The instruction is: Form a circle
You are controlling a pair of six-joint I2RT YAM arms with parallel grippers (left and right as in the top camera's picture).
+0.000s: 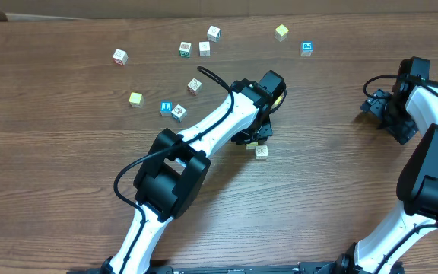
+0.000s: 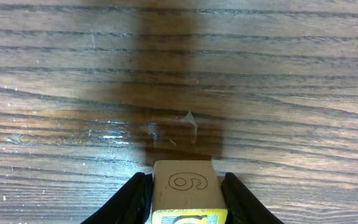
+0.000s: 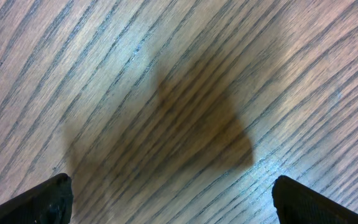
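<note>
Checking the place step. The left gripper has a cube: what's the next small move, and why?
Probably ease the numbered cube down next to the white cube, then release. The left gripper is shut on the numbered cube, the table ahead of it is bare in the wrist view, and overhead the white cube sits right beside the gripper. The scattered cubes lie well away.

We see loose cubes scattered far left on the wood table, plus a blue-edged cube far right of them.
</note>
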